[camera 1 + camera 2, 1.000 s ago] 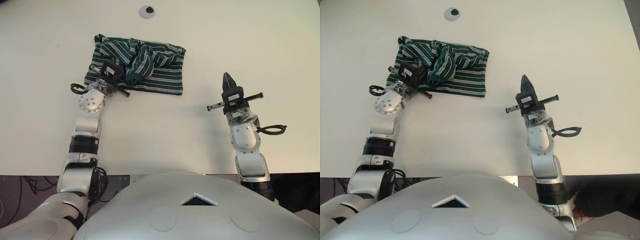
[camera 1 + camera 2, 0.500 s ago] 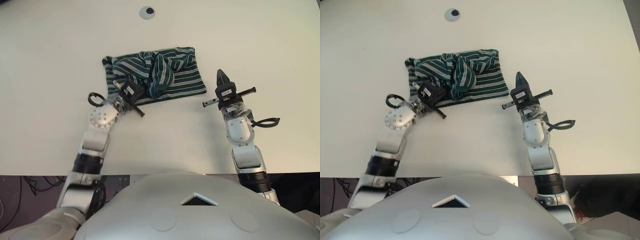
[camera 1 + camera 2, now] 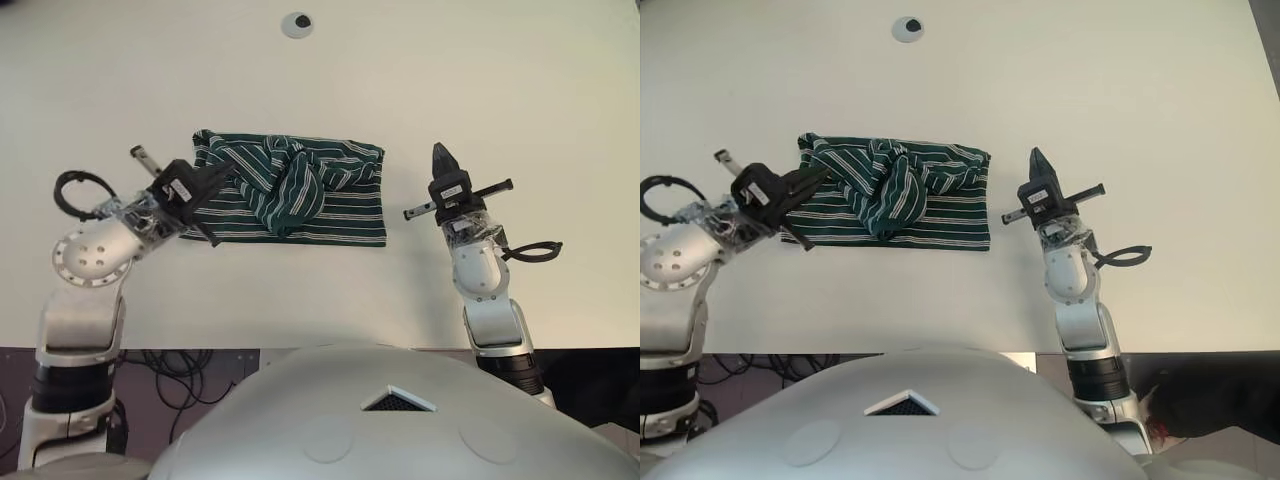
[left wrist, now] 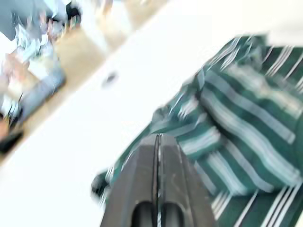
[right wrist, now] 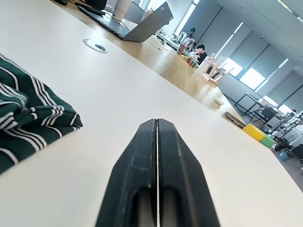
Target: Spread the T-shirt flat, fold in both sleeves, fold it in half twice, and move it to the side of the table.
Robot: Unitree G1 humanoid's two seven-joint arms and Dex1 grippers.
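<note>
The green striped T-shirt [image 3: 300,195] lies on the white table [image 3: 300,290] as a folded rectangle, with a bunched lump of cloth in its middle. My left gripper [image 3: 218,177] is shut, its tips at the shirt's left edge; in the left wrist view the fingertips [image 4: 157,138] sit pressed together with the striped cloth [image 4: 246,123] just beyond them. My right gripper [image 3: 440,152] is shut and holds nothing. It stands a little to the right of the shirt's right edge, apart from it. The right wrist view has that edge [image 5: 28,123] beside its closed fingers [image 5: 156,122].
A round cable grommet [image 3: 295,22] is set in the table at the far middle. The table's front edge [image 3: 300,347] runs just before the arms. Bare tabletop lies to the right of the right gripper and behind the shirt.
The shirt swung right and askew, then came back left and now lies straight. My left arm drew back to the left and rose. My right gripper came closer to the shirt.
</note>
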